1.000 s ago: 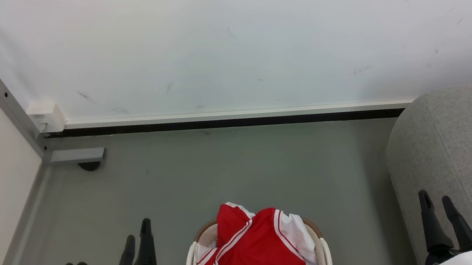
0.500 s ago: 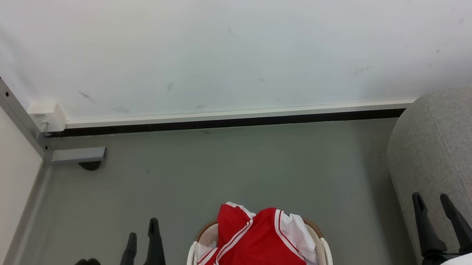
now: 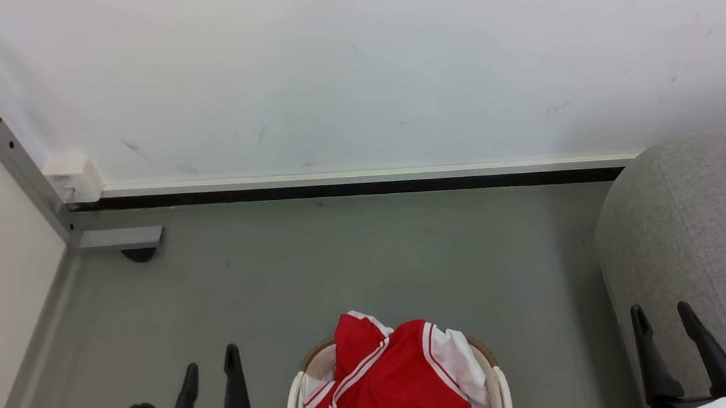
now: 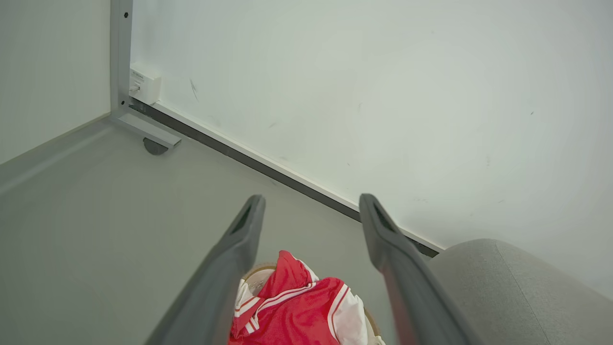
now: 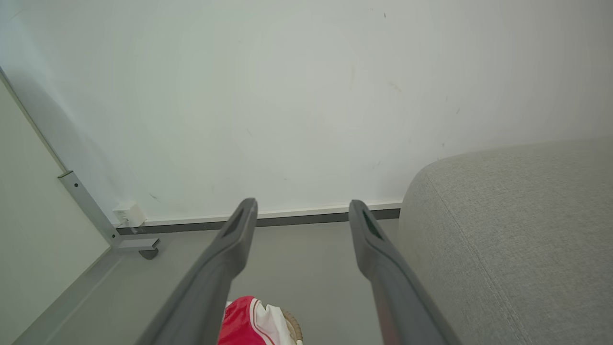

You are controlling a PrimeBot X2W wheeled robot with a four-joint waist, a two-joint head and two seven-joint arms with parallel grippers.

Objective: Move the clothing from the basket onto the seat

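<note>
**Both grippers wide, clothing untouched**

The clothing (image 3: 392, 385) lies heaped in the basket (image 3: 293, 401) at near centre, rising above its rim, so a grab from above looks easiest. The seat (image 3: 701, 233) stands close on the right, a short carry away. The left gripper (image 3: 211, 358) hangs left of the basket and the right gripper (image 3: 660, 307) is by the seat's side. Both point away, fingers spread wide and empty.
</note>
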